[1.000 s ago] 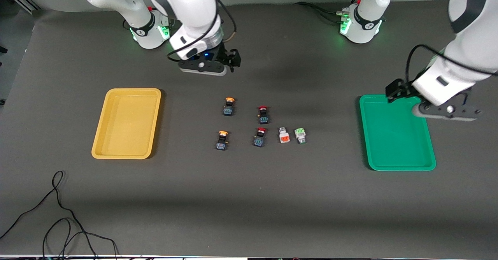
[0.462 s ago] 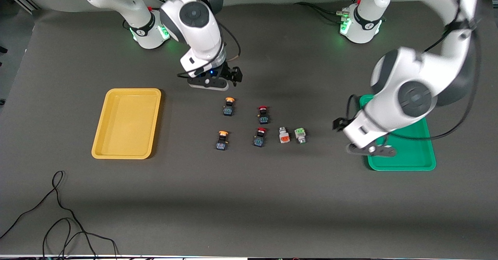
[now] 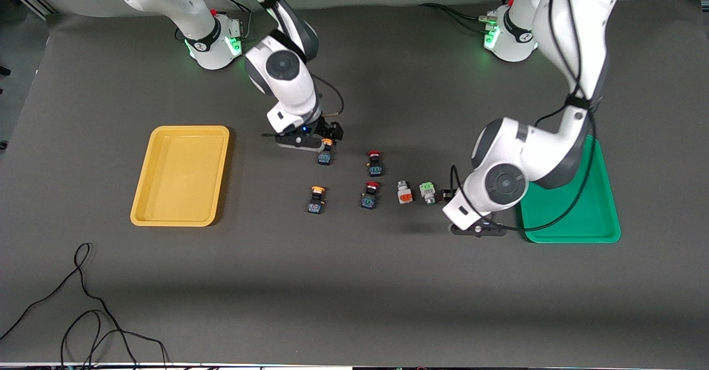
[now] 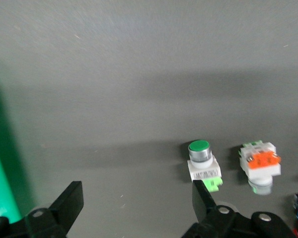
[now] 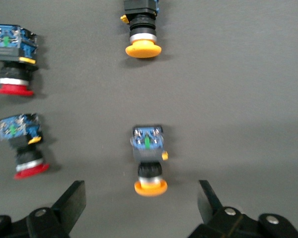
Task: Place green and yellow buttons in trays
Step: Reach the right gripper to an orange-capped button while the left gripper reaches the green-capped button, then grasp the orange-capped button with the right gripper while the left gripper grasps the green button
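Left gripper [image 4: 134, 208] hung low over the mat [image 3: 354, 292] with its jaws spread wide and nothing between them, just beside the green tray [image 3: 601, 215] at the left arm's end of the table. The green-faced white button [image 4: 202, 163] lay on the mat below the fingertips, with the orange-faced white button [image 4: 260, 163] next along the row. Two red-capped switches [image 3: 372, 179] sat between those and the yellow-capped pair. Right gripper [image 5: 139, 208] also stood open and empty, low over the yellow-capped button [image 5: 149, 158] farther from the front camera, which lay on its side on the mat below the two fingers. The second yellow-capped button [image 5: 141, 27] lay nearer that camera. At the right arm's end of the table lay the yellow tray [image 3: 166, 215], well apart from every button.
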Available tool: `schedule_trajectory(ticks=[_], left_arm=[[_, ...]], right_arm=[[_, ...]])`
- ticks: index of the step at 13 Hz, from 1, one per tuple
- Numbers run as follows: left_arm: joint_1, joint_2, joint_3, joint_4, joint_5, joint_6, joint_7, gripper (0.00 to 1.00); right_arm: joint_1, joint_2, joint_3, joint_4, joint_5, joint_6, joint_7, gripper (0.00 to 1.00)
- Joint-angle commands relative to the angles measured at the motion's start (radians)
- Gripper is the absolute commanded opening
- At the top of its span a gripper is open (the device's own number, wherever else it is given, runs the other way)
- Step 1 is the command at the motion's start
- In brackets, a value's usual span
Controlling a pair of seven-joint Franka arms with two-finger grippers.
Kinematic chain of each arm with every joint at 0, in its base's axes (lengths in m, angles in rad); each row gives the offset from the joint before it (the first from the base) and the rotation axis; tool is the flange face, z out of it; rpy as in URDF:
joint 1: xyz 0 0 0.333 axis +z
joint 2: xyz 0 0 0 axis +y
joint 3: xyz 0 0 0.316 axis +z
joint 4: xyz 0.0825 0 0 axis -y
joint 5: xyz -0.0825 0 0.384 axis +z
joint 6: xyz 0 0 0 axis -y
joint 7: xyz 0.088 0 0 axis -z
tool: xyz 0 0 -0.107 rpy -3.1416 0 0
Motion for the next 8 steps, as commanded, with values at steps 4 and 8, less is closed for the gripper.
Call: schedule_trajectory(ticks=[4, 8], left_arm=[[-0.107, 0.078, 0.011, -0.02, 0.003, 0.141, -0.202, 0.98], [-0.123, 0.072, 0.011, -0.177, 0.015, 0.326, -0.2, 0.97]], right_arm=[[0.007, 0.181, -0.039, 0.092, -0.043, 0.098, 0.006, 1.0], [0.01, 0.184, -0.039, 0.103, -0.047, 0.095, 0.005, 0.47]])
